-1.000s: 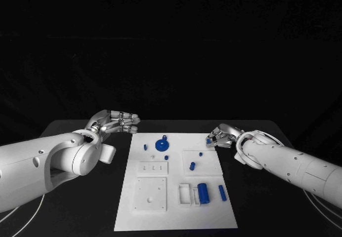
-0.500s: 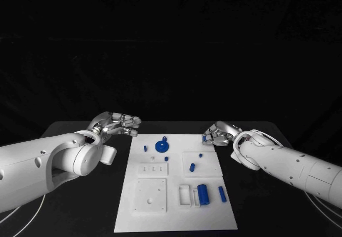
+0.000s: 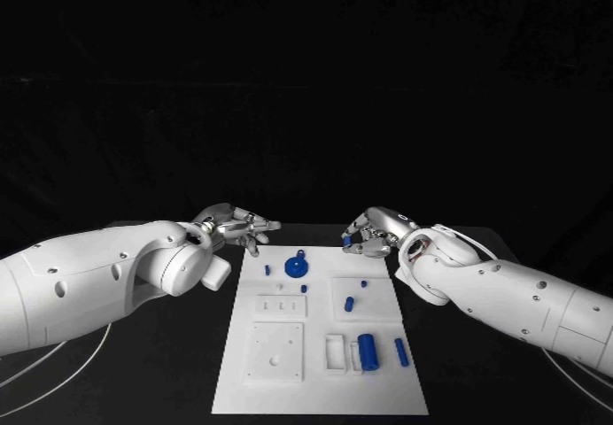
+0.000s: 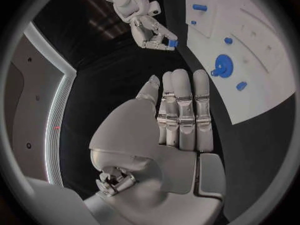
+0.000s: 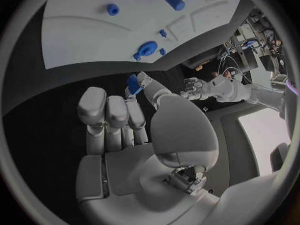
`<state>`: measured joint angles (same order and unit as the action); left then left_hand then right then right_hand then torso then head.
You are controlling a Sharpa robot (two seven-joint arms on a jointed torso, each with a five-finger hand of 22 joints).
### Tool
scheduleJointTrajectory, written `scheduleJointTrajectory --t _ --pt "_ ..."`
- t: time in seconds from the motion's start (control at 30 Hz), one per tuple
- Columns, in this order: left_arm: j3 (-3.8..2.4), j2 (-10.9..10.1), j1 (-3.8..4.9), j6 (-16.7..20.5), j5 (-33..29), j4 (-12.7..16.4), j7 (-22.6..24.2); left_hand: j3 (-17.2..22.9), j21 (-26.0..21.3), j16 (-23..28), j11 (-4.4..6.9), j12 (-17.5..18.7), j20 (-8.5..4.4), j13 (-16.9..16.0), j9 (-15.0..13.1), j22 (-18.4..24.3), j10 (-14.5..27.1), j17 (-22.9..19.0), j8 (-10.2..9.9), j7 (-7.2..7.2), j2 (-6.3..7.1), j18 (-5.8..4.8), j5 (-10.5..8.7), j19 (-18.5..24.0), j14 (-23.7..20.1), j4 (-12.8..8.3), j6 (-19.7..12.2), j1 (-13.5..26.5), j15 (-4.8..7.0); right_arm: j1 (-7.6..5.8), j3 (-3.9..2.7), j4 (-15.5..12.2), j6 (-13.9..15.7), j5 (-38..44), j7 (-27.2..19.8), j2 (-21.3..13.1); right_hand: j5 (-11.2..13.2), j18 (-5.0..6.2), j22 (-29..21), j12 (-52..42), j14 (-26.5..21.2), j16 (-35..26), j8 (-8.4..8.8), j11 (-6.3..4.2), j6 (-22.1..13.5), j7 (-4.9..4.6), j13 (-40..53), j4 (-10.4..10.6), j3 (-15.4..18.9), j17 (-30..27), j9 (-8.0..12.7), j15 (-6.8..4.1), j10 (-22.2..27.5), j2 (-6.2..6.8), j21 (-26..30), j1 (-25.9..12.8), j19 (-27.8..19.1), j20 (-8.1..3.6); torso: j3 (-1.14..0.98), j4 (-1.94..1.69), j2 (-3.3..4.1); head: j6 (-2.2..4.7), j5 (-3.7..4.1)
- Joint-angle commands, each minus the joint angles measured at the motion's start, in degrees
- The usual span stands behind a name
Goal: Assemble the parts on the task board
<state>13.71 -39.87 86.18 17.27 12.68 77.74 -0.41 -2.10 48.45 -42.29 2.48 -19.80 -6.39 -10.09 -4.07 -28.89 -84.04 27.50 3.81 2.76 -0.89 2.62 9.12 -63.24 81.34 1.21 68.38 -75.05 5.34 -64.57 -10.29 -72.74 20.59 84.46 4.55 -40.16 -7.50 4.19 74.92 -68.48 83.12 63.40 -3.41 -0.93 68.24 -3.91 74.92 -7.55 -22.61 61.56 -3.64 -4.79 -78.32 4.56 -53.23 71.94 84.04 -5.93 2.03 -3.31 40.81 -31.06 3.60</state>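
Blue small part (image 5: 132, 83) pinched at the fingertips of the right robot hand (image 3: 368, 236), just off the far right corner of the white task board (image 3: 320, 390), above the black worktop (image 3: 460, 372). Seen too from the left wrist as a blue speck (image 4: 170, 43) at those fingertips. Judged as the hand-to-hand handover step. Best done by keeping the pinch firm, bringing the piece to the left hand, squaring it to those fingers before they close, and releasing only once they hold it. Which seat it fits: cannot tell. Round blue disc (image 3: 295, 264) and blue cylinder (image 3: 366, 351) already on the board. Left robot hand (image 3: 237, 227) beyond the board's far left corner, fingers straight and side by side, holding nothing.
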Motion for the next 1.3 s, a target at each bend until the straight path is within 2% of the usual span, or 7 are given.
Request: scheduleJointTrajectory --t 0.03,0.17,0.23,0.33,0.73,1.03,1.3 --pt "-0.02 1.4 0.20 -4.5 4.5 -0.8 -7.7 -0.7 3.2 -4.8 0.49 -2.7 -0.27 -1.3 0.0 -2.6 -2.7 2.8 -0.1 0.36 0.04 -0.90 -0.29 1.5 -1.9 0.6 -0.6 1.2 0.15 -0.07 -0.01 -1.6 0.8 5.4 6.5 1.2 -0.7 0.13 6.7 0.1 0.0 -0.3 -0.15 -0.30 0.4 0.05 0.5 0.1 -0.2 0.0 -0.1 -0.39 -0.2 0.76 -0.3 0.0 2.7 -0.34 0.14 0.15 -0.81 0.02 -0.94" --pt "0.02 3.3 0.23 -5.2 5.9 -1.7 -10.6 -1.0 5.9 -7.8 0.09 -3.5 -0.09 -2.1 0.4 -5.0 -2.6 3.5 -0.2 1.31 0.77 -0.32 -1.05 3.4 -3.1 2.1 -4.4 2.8 0.02 -0.10 0.12 -3.3 0.8 6.7 8.4 3.0 -1.2 0.14 6.6 0.2 0.0 -0.4 -0.17 -0.34 0.5 0.08 0.5 0.4 -0.4 -0.1 -0.1 -0.40 -0.1 1.06 -0.1 -0.1 2.7 -0.35 0.21 0.16 -1.09 -0.16 -1.48" --pt "0.03 4.1 0.24 -5.4 6.6 -2.0 -11.7 -1.0 6.6 -8.5 0.07 -4.0 0.00 -2.5 0.3 -5.7 -2.7 3.2 -0.2 1.18 1.25 -0.09 -4.66 3.8 -3.2 3.3 -4.1 4.1 0.03 -0.10 0.21 -4.0 0.8 7.2 9.1 3.8 -1.2 0.13 6.6 0.2 0.0 -0.4 -0.17 -0.34 0.5 0.08 0.5 0.4 -0.4 -0.1 -0.1 -0.40 -0.1 1.08 -0.1 0.0 2.7 -0.35 0.24 0.20 -1.18 -0.19 -1.65" --pt "0.05 5.0 0.24 -5.8 7.5 -2.4 -13.0 1.5 7.2 -9.5 0.07 -4.2 0.08 -3.1 0.3 -6.5 -2.6 2.1 -0.1 0.99 3.27 0.07 -5.66 4.3 -3.6 5.6 -3.8 5.8 -0.01 -0.11 0.37 -4.7 0.7 7.7 9.8 4.9 -1.3 0.12 6.7 0.2 0.0 -0.4 -0.17 -0.35 0.5 0.09 0.4 0.5 -0.4 -0.1 -0.1 -0.41 -0.1 1.10 -0.1 0.0 2.7 -0.35 0.27 0.27 -1.35 -0.35 -1.70" --pt "0.07 6.9 0.24 -6.2 9.6 -2.6 -15.4 3.2 6.4 -9.2 -0.21 -2.6 0.33 -2.8 0.3 -6.5 -2.6 0.3 -0.2 1.01 5.54 0.06 -6.09 4.6 -4.0 9.8 -3.8 7.9 -0.28 -0.11 0.85 -6.3 0.1 8.4 10.8 7.3 -1.7 0.08 6.7 0.3 0.0 -0.5 -0.16 -0.41 0.6 0.13 0.4 0.7 -0.3 -0.2 -0.1 -0.42 -0.1 1.16 -0.1 -0.1 2.8 -0.38 0.22 0.22 -1.19 -0.36 -1.74" --pt "0.06 7.2 0.23 -6.1 9.8 -2.1 -15.4 3.3 6.3 -9.2 -0.17 -2.5 0.31 -2.9 0.3 -6.5 -2.6 0.0 -0.1 0.86 4.93 0.04 -6.02 4.4 -3.9 9.8 -2.9 7.6 -0.25 -0.10 1.26 -6.5 -0.5 8.5 11.1 8.2 -1.9 0.07 6.7 0.3 0.0 -0.6 -0.16 -0.44 0.5 0.14 0.4 0.8 -0.1 -0.3 -0.1 -0.42 -0.1 1.14 -0.2 -0.2 2.8 -0.40 0.21 0.13 -1.19 -0.33 -1.65" --pt "0.07 7.3 0.23 -6.3 10.0 -1.7 -16.0 2.5 6.2 -9.4 -0.07 -2.6 0.26 -3.0 0.3 -6.7 -2.6 -0.3 -0.2 0.74 3.34 0.01 -5.78 4.4 -3.9 7.8 -2.3 6.9 -0.19 -0.10 1.37 -6.8 -0.7 8.6 11.2 8.5 -2.0 0.08 6.7 0.3 0.0 -0.6 -0.16 -0.46 0.6 0.15 0.4 0.8 -0.1 -0.3 -0.1 -0.43 -0.1 1.13 -0.1 -0.1 2.8 -0.40 0.25 0.19 -1.17 -0.27 -1.64"
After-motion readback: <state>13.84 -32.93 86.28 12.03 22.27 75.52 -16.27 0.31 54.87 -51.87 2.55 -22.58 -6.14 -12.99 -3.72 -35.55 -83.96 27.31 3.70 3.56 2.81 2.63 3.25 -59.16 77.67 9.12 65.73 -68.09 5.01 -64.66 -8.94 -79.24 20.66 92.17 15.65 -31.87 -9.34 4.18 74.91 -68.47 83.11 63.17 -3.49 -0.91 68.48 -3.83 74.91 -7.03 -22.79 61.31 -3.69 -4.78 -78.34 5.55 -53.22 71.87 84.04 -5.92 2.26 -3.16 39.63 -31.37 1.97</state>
